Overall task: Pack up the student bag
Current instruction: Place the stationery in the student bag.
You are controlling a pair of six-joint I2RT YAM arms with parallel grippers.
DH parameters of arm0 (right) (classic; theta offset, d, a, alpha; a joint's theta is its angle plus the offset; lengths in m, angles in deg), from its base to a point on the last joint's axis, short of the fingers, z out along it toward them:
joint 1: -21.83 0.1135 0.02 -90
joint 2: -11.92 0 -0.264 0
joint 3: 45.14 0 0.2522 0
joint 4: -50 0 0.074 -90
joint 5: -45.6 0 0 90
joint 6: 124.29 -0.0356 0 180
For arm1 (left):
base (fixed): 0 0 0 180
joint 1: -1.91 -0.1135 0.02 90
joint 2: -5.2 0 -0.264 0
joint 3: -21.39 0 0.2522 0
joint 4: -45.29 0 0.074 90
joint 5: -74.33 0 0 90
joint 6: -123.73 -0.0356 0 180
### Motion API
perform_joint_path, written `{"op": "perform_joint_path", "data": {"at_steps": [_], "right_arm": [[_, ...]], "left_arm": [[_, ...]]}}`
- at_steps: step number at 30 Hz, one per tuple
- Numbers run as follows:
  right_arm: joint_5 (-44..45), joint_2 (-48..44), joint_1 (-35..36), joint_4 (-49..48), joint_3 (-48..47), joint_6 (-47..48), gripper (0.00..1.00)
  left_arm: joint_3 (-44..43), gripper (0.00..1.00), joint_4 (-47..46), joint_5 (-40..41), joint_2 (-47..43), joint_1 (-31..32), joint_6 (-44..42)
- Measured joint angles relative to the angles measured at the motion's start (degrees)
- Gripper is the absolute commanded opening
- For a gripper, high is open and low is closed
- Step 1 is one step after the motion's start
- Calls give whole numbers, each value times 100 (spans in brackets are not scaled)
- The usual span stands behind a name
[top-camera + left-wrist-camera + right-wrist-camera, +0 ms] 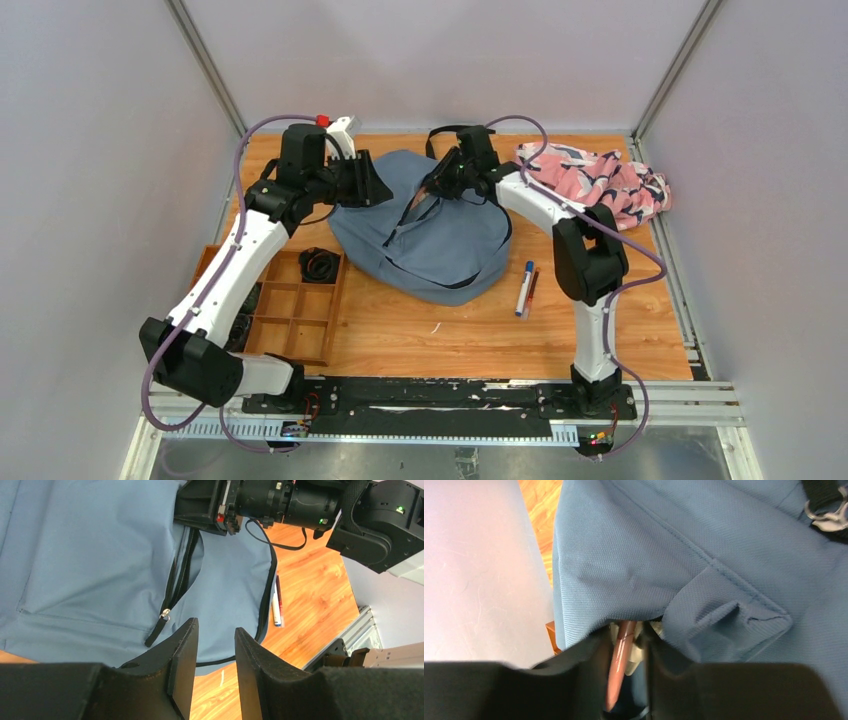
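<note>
The student bag [440, 250] lies flat on the worktop [400, 335], in the middle and towards the far side, between the two arms. Its zip opening [181, 572] gapes partway, with the slider pull [161, 617] hanging at the near end of the gap.

The right tool [624, 641] is pushed up against the bag's fabric at that opening. Its jaws stand narrowly apart with a slender reddish-brown stick [616, 672] between them, probably a pen or pencil, its far end hidden under the fabric. Whether the jaws press on it, I cannot tell. The left tool [216, 647] hovers over the bag's left side, its jaws partly open with nothing between them.

Judging by this, packing is under way but far from finished. One thin item seems to be going in, and much lies outside. A white marker [524, 288] with a blue cap and a red pen [534, 283] lie side by side on the worktop, just right of the bag. A pink, white and navy cloth [600, 185] is bunched at the far right. A wooden tray [334, 312] at the near left holds a black coil [320, 265] in one compartment. The zip is not yet closed. What the bag already holds is hidden.

No brand, label or writing can be read on the bag, the pens or the arms.
</note>
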Motion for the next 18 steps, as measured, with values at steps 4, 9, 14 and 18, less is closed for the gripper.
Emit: {"op": "perform_joint_path", "data": {"at_steps": [4, 9, 14, 18], "right_arm": [[142, -4, 175, -85, 13, 101, 50], [282, -391, 321, -223, 468, 428, 50], [391, -1281, 413, -72, 999, 890, 47], [529, -2109, 415, 83, 1287, 1416, 50]], "left_arm": [[4, 40, 2, -2, 0, 0, -2], [39, 40, -24, -37, 0, 0, 0], [81, 40, -35, -57, 0, 0, -2], [87, 40, -48, -103, 4, 0, 0]]}}
